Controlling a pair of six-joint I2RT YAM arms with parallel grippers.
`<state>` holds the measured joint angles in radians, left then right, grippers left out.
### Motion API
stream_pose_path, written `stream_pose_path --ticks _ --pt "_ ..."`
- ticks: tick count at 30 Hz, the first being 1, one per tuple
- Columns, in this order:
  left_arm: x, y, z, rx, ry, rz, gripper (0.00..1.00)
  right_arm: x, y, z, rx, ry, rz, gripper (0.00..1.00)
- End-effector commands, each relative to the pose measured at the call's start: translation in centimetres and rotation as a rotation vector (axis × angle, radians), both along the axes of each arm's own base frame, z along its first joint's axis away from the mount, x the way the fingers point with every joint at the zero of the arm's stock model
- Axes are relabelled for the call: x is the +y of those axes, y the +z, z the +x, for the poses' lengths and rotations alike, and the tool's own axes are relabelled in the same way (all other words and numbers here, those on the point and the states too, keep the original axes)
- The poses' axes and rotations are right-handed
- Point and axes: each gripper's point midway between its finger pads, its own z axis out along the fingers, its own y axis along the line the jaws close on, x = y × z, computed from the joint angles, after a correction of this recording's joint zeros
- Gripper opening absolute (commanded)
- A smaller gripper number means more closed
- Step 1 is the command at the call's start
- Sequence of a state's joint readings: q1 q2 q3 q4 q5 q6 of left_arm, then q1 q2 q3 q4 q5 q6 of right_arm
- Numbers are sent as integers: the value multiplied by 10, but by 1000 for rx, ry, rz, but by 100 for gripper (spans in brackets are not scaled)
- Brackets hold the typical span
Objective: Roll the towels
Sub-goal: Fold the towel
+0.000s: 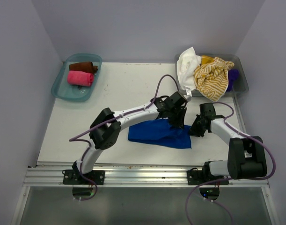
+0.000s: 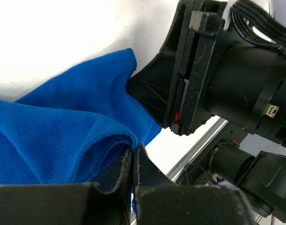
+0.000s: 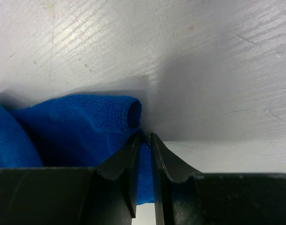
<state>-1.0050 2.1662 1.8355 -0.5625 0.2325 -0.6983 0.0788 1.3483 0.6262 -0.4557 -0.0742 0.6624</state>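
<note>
A royal blue towel [image 1: 159, 133] lies crumpled on the white table between the two arms. My left gripper [image 1: 176, 124] is over its upper right edge, and my right gripper [image 1: 193, 132] is at its right end. In the left wrist view the left gripper [image 2: 133, 149] is shut, with a raised fold of the blue towel [image 2: 72, 112] pinched at its tips. The right wrist view shows the right gripper [image 3: 145, 136] slightly open around a thin layer of blue towel [image 3: 77, 122], whose edge curls into a small tube just beyond the tips.
A teal tray [image 1: 63, 91] at the back left holds a rolled brown towel [image 1: 84, 67] and a rolled pink towel [image 1: 80, 78]. A grey bin [image 1: 241, 79] at the back right holds white [image 1: 187, 63], yellow-striped [image 1: 212, 77] and purple [image 1: 232, 77] towels.
</note>
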Motion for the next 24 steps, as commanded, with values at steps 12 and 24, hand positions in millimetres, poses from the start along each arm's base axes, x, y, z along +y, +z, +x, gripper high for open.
stream_pose_path --ticks 12,24 --pt "-15 37 -10 -20 -58 -76 55 -37 20 -22 16 -61 -182 33" --pt "85 72 21 -40 99 -151 56 1 98 -4 -250 225 -161 46"
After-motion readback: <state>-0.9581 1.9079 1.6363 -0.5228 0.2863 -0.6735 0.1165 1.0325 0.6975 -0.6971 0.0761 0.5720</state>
